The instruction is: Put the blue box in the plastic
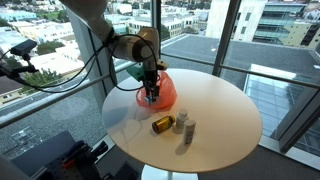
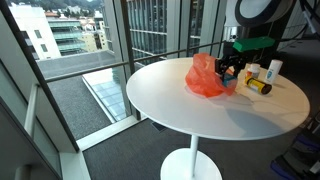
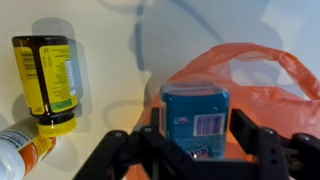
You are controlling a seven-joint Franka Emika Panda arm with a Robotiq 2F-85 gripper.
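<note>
Gripper (image 1: 151, 95) w/ fingers opening around the small blue rectangular box (image 3: 195, 112), pads at both its sides, per wrist view. Box sits just over the near edge of the crumpled orange-red plastic bag (image 3: 270, 80); can't tell if it touches the bag. Bag lies on the round white table (image 1: 215, 110). Dark bottle w/ yellow cap & label (image 3: 50, 80) lies on its side nearby, white bottle w/ orange band (image 3: 20, 150) just beside it.

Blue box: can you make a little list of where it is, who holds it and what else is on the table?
holder: gripper, letting go, fingers either side of the blue box
bag: orange plastic bag, beneath the gripper
nearby: bottle with yellow cap, lying down; white bottle
table: round white table
</note>
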